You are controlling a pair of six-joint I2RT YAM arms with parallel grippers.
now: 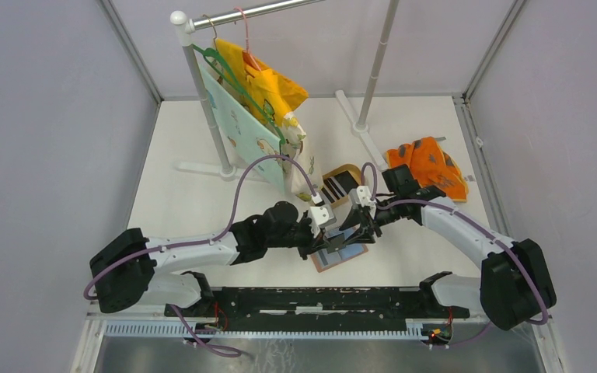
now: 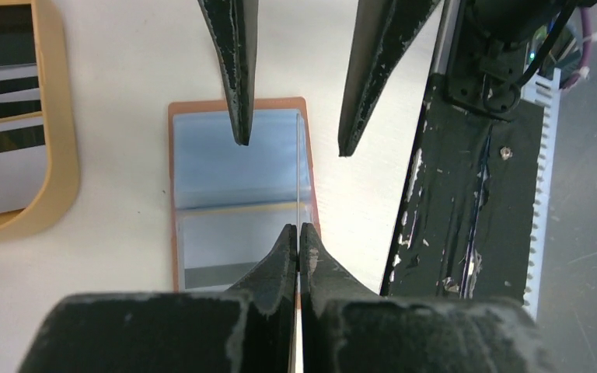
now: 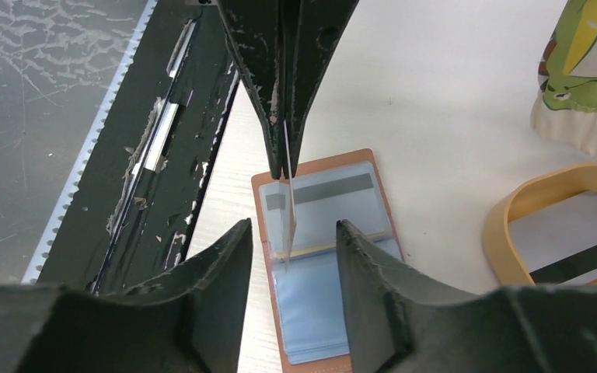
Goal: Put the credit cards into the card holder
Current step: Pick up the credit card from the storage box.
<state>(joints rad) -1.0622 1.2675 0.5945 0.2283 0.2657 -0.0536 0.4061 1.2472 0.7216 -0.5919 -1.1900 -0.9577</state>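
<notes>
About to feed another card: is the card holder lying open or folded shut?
Open. The card holder lies spread flat, blue inner pockets facing up, with a grey-striped card showing in one pocket.

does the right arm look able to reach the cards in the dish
Probably yes: the right claw is open, and the dish with the cards lies close beside it, nothing between.
</notes>
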